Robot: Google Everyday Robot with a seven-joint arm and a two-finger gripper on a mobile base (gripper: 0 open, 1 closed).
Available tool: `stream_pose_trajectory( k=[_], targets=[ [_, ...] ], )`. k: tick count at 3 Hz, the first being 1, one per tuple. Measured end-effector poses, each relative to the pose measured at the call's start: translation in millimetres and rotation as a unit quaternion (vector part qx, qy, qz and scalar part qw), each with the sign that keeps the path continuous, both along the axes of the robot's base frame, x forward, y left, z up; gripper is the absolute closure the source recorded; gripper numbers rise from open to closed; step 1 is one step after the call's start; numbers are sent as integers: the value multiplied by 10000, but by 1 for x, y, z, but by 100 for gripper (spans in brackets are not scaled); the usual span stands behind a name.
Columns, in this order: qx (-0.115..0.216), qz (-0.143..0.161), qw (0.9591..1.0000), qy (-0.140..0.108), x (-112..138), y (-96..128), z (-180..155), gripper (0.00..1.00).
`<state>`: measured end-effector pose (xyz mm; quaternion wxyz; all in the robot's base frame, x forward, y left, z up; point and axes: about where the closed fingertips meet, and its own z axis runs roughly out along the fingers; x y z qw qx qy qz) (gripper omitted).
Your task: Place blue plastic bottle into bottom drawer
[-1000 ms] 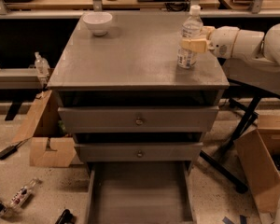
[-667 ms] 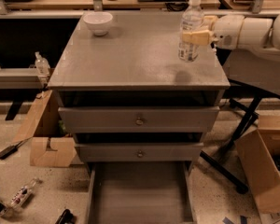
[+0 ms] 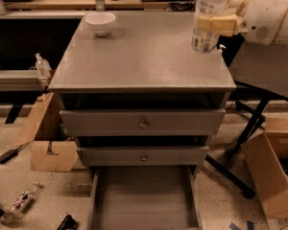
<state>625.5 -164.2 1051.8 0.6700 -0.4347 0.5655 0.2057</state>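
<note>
The blue plastic bottle (image 3: 209,18) is a clear bottle with a white-and-blue label, held upright in the air above the right back part of the cabinet top; its cap is cut off by the frame's top edge. My gripper (image 3: 220,24) comes in from the right on a white arm and is shut on the bottle's middle with its yellowish fingers (image 3: 216,25). The bottom drawer (image 3: 144,195) stands pulled out at the cabinet's foot, a grey tray with a bare floor.
A white bowl (image 3: 100,23) sits at the back left of the grey cabinet top (image 3: 134,56). Two upper drawers with brass knobs (image 3: 143,124) are shut. Cardboard boxes lie left (image 3: 45,143) and right (image 3: 273,176). A small bottle (image 3: 21,200) lies on the floor; a pump-top bottle (image 3: 42,66) stands at left.
The gripper has lifted the bottle off the cabinet top and carried it upward; it now hangs clear of the surface. The view of the cabinet is the same.
</note>
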Motion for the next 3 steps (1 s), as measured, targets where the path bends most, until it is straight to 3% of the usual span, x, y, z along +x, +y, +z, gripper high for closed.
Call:
stream_pose_trajectory(
  k=[1, 2, 3],
  targets=[
    [239, -382, 9986, -282, -44, 10, 16, 100],
    [208, -762, 9966, 247, -80, -14, -47, 100],
    [120, -729, 9951, 656, -97, -9, -94, 100]
  ],
)
